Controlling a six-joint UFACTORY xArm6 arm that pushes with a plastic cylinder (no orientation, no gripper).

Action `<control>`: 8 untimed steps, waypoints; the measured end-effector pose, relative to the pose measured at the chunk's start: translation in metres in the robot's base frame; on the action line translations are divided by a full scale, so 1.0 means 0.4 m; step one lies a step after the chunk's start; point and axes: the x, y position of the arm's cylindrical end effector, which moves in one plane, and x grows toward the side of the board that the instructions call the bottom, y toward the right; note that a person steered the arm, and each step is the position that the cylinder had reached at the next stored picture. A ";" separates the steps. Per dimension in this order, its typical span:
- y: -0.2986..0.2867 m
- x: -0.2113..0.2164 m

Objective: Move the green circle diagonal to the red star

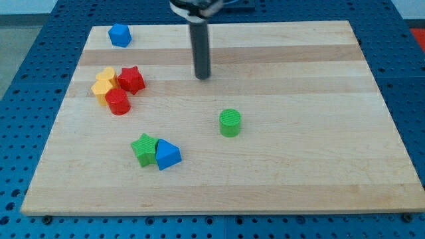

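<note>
The green circle (230, 123) stands near the middle of the wooden board, a little toward the view's right. The red star (131, 79) sits at the view's left, touching a cluster of other blocks. My tip (202, 77) rests on the board above and slightly left of the green circle, well apart from it, and far to the right of the red star.
A red cylinder (118, 102) and two yellow blocks (103, 83) crowd the red star. A green star (144, 148) and a blue triangle (167, 155) touch at lower left. A blue block (119, 34) sits at the top left corner.
</note>
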 end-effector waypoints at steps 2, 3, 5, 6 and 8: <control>0.131 0.250; 0.131 0.340; 0.150 0.558; 0.138 0.571; 0.123 0.477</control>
